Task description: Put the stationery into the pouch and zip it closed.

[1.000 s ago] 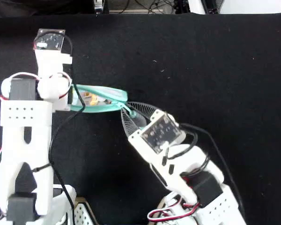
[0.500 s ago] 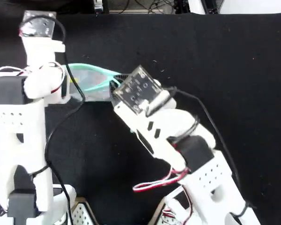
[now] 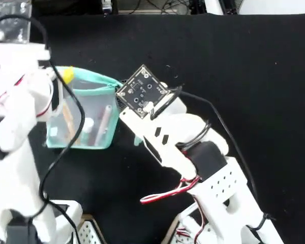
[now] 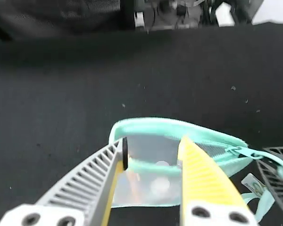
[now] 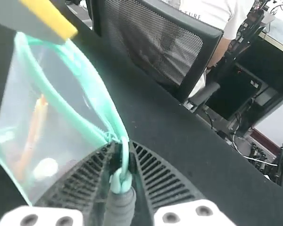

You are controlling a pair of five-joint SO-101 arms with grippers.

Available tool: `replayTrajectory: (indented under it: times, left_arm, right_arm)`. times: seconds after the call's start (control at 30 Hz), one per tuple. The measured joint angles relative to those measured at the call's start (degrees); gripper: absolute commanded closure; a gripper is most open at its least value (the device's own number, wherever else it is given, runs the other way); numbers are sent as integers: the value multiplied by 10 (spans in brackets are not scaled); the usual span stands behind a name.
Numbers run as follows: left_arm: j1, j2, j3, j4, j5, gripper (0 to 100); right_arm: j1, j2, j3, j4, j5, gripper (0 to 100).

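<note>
A clear pouch [image 3: 84,119] with teal trim hangs off the black table, its side facing the high view. An orange pen [image 3: 68,119] and white stationery [image 3: 87,123] lie inside it. My left gripper [image 3: 66,76], with one yellow finger, is part open at the pouch's rim at its far left corner; in the left wrist view the teal rim [image 4: 146,165] runs between my fingers [image 4: 203,179]. My right gripper [image 3: 121,91] sits at the pouch's far right corner. The right wrist view has the right gripper [image 5: 121,160] shut on the teal zipper pull [image 5: 123,153], with the pouch [image 5: 42,122] stretched away from it.
Black cloth [image 3: 234,66] covers the table, with open room to the right and far side. Both arm bases [image 3: 66,223] stand at the near edge. A mesh office chair [image 5: 151,42] stands beyond the table, and cables [image 3: 157,6] lie along the far edge.
Both arms rose and shifted toward the far left with the pouch. The pouch, earlier edge-on and low between the grippers, now hangs with its clear side showing.
</note>
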Motion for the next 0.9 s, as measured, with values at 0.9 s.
replayTrajectory:
  times: [0.9]
  left_arm:
    - [5, -493, 734, -219, -31, 786]
  right_arm:
    - [-71, -1, -13, 17, 40, 986]
